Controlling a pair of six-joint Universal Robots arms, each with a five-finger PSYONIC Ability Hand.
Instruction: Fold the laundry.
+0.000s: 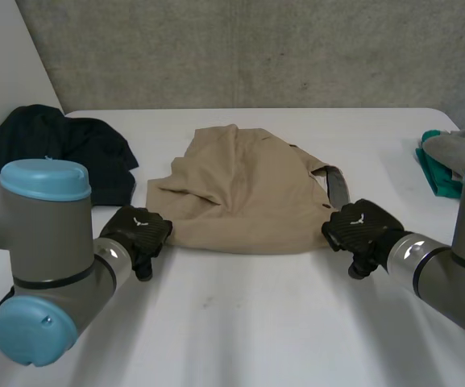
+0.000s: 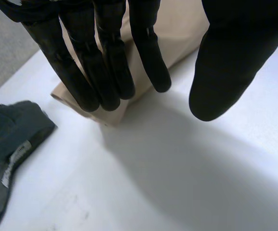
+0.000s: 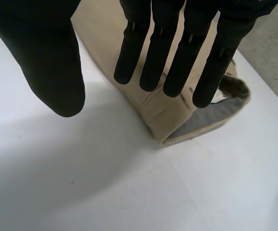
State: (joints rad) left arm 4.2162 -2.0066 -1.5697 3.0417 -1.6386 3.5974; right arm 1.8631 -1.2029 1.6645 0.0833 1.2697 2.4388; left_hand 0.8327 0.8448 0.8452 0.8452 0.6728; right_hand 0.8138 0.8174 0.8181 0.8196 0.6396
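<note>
So the crumpled tan fabric garment [image 1: 244, 189] is lying centred on the white worktop [image 1: 240, 322], left hand [image 1: 138, 232] and right hand [image 1: 359, 228] hovering wide open at its near corners, gripping nothing. I'm worrying they'll pinch one layer only, skewing the fold.

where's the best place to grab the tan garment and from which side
By its two near corners, from the robot's side: the tan garment lies spread with its near edge facing the hands. The left hand is open at the left corner, the right hand open at the waistband end, probably an easy pinch.
</note>
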